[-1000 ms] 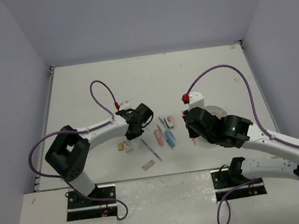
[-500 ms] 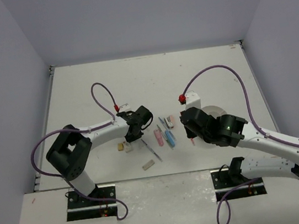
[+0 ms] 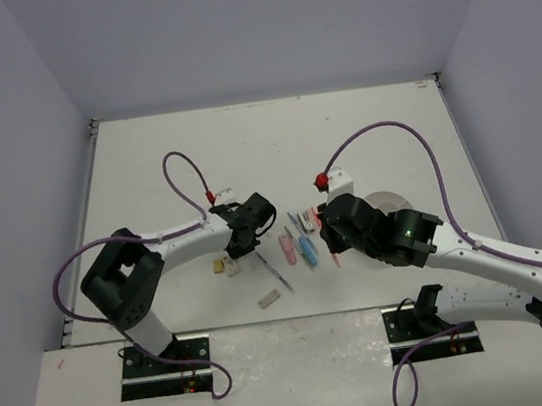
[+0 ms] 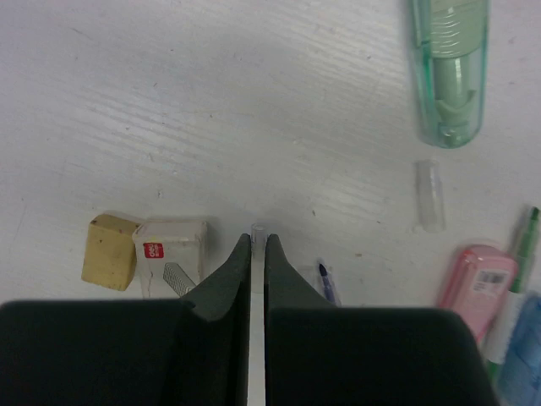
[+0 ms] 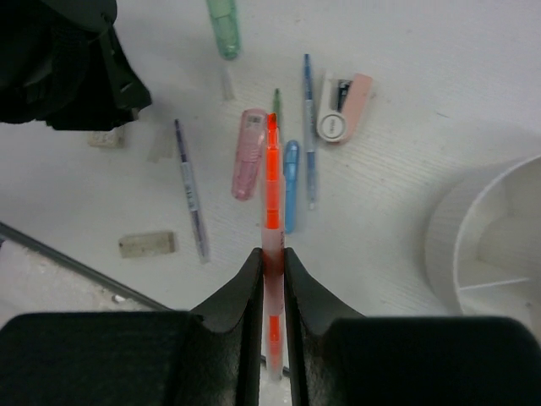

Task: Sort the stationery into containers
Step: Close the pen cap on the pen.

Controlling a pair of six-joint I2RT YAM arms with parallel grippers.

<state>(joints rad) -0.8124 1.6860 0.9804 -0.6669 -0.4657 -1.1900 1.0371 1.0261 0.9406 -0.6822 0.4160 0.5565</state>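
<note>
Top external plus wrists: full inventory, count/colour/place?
organizer: 1, white, round with dividers, right of the pile
orange marker: 1, orange, in right claw
green piece: 1, pastel green, far end of pile
pink piece, blue piece: 1 each, side by side mid-pile
purple pen, blue pen, green pen: 1 each, thin, in the pile
pink-white piece: 1, beside blue pen
clear cap: 1, see-through, near green piece
tan block, white block: 1 each, side by side by left claw
grey block: 1, apart, near side of pile
left claw: black, jaws nearly together, tiny clear bit at tips
right claw: black, shut on orange marker
</note>
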